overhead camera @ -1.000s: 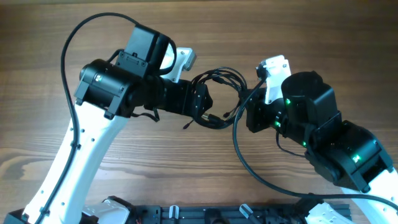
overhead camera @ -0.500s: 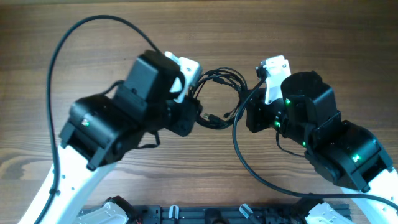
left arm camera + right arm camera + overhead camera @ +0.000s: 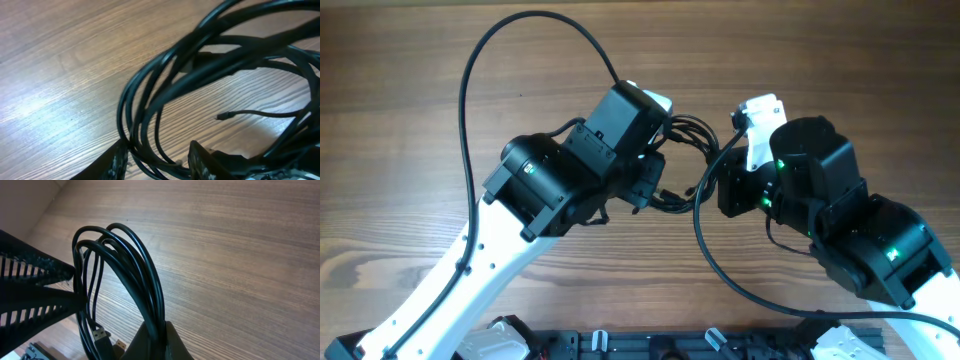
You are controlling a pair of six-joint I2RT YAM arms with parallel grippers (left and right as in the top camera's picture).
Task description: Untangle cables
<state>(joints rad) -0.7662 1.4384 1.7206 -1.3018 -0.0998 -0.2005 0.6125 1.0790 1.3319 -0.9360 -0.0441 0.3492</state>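
Note:
The cables [image 3: 686, 127] are a bundle of thin black loops held up between my two grippers above the middle of the wooden table. My left gripper [image 3: 657, 182] is at the bundle's left side. In the left wrist view the cables [image 3: 165, 90] run down between its fingers [image 3: 116, 161], and the left gripper [image 3: 157, 146] has closed in on several strands. My right gripper [image 3: 721, 172] holds the right side. In the right wrist view it [image 3: 161, 331] is pinched shut on the cables [image 3: 145, 272]. Two silvery plug ends [image 3: 99, 332] hang beside it.
The left arm's thick black wire [image 3: 520, 28] arches high over the table's back left. The right arm's own wire [image 3: 718, 268] loops toward the front. A black rail [image 3: 670, 345] runs along the front edge. The left arm's black ribbed body [image 3: 25, 282] fills the right wrist view's left side.
The left arm has swung right and turned its wrist. Its jaws went from wide open to partly closed around the cable bundle. The right arm has stayed put, still gripping.

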